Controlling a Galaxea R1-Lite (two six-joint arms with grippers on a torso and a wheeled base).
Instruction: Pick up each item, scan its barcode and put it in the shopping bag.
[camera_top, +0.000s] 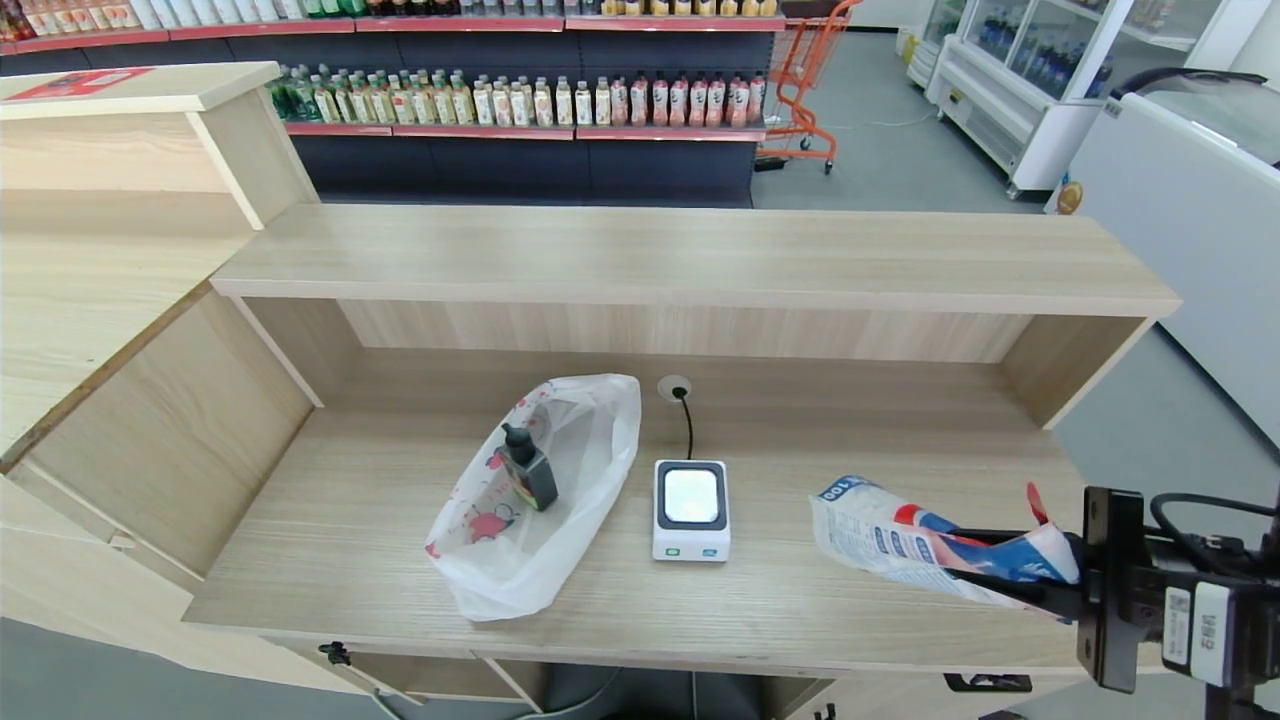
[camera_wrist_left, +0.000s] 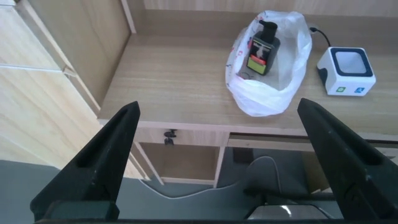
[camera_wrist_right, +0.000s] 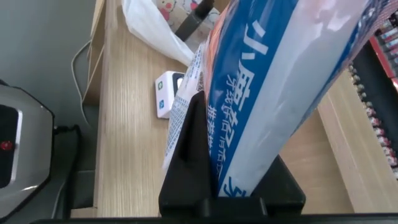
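The right end effector (camera_top: 985, 560) is clamped on a blue-and-white packet (camera_top: 900, 535), which it holds lying sideways above the counter (camera_top: 900, 430), over the right part near the front edge. The packet's free end points toward the scanner (camera_top: 691, 508), which sits in the middle of the counter with its glass face up. The scanner stands between the packet and the shopping bag (camera_top: 590, 440). A black cable (camera_top: 689, 425) runs from the scanner back to a round hole near the counter's rear wall.

The white shopping bag lies left of centre, just beside the scanner, its mouth open. A dark pump bottle (camera_top: 528, 468) is already inside it.

The left end effector (camera_wrist_left: 217, 162) hangs off the front left corner of the counter, fingers spread wide and holding nothing.

A raised ledge (camera_top: 700, 255) overhangs the back of the counter. Beyond it are shelves of bottles (camera_top: 520, 100), an orange cart (camera_top: 810, 90) and a white freezer (camera_top: 1180, 190).
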